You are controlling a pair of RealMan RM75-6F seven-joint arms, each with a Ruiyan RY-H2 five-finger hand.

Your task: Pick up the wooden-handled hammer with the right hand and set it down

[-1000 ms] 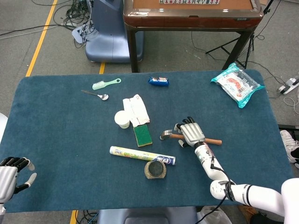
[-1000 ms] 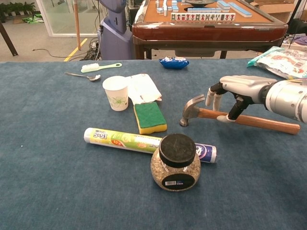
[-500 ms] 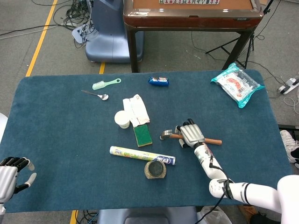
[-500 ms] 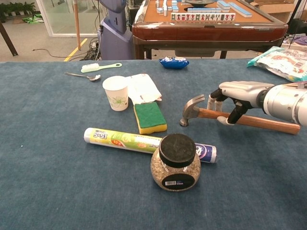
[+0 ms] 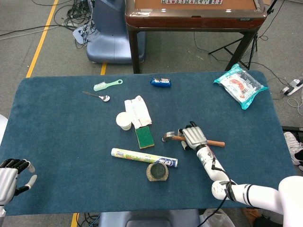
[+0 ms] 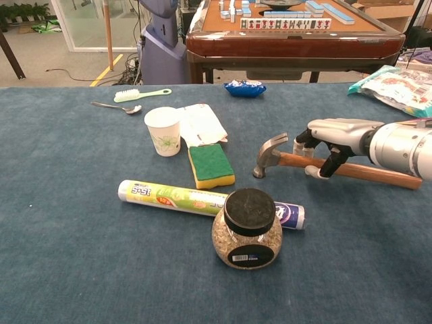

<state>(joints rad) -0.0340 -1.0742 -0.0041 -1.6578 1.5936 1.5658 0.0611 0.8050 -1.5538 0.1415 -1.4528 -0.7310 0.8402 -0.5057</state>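
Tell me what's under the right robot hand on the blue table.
The wooden-handled hammer lies under the right robot hand, whose fingers straddle the handle. The steel head and handle end show; the stretch beneath the palm is covered.

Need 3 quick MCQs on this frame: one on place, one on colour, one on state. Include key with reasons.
1. What lies directly next to the paper cup?
A. white folded packet
B. jar
C. hammer

2. What colour is the top of the sponge?
A. red
B. green
C. white

3. How is the hammer now?
A. lifted clear of the table
B. lying on the table under the right hand
C. held by the left hand

Key: 1 A, the white folded packet sits against the cup. 2 B, its top face is green. 3 B, the handle rests on the cloth with the fingers straddling it.
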